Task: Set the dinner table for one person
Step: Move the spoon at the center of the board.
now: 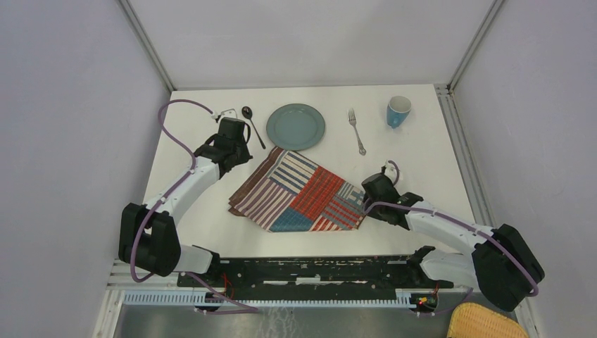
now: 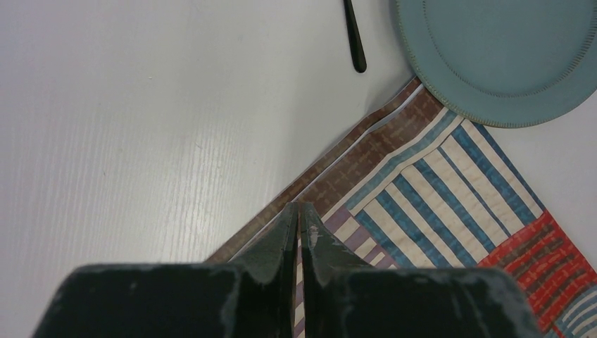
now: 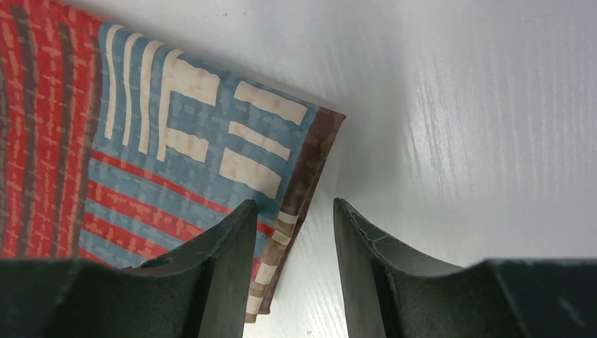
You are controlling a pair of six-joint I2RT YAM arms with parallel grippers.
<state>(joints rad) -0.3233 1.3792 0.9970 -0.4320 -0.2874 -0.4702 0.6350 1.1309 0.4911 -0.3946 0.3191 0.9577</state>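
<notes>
Left hand first: its two fingers are pressed together, barely a sliver btwn them, tips in the air well above the far-left border of the placemat, right over the brown edge strip. No cloth is caught in that pinch.

Right hand is at the opposite end of the placemat, by the near-right corner. Its fingers are spread and hold nothing. One finger sits over the brown hem, the other is off the cloth, over bare white surface.

The placemat lies skewed, corners pointing diagonally, w/ a ridge or fold running along the border by the left hand. It's striped patchwork: blue/cream, red, brown.

Past the placemat's far corner is a blue-green plate, its rim meeting that corner; resting on the cloth or just touching, can't say. A dark spoon lies beyond the far-left border, handle end near the cloth but apart. A fork lies beyond the far-right border, apart. A blue cup is further out that way, well apart.

The tabletop, white and matte w/ metal rails, lies under the placemat and spreads out on every side of it.
</notes>
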